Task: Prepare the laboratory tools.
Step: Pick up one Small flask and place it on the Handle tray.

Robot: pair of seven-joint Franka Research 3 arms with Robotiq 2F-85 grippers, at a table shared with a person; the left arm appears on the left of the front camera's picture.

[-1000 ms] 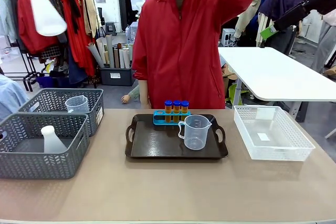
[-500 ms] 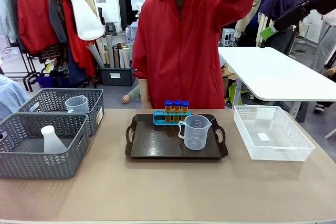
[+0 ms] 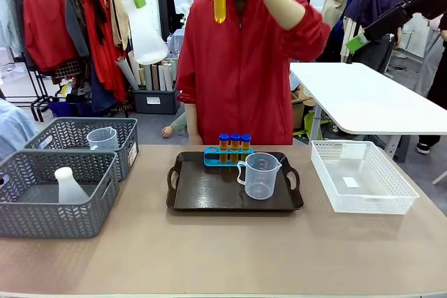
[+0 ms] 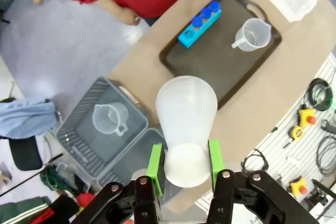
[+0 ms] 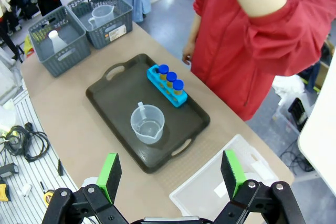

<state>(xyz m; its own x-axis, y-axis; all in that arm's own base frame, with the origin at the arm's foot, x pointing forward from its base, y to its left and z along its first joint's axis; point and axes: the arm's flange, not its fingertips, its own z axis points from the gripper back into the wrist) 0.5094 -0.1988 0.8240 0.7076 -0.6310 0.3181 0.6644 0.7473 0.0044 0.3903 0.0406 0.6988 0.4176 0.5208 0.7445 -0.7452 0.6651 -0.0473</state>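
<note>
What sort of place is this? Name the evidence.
Probably a robot test room staged as a lab bench: hanging clothes behind, racked tubes on a serving tray, loose cables beside the table.

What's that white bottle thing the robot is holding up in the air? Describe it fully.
The flask is translucent white, plastic-looking and conical: a narrow neck widening to a broad rounded base. No contents show. The left gripper clamps its neck between green pads, holding it high above the table, base hanging downward. Nothing else touches it.
</note>
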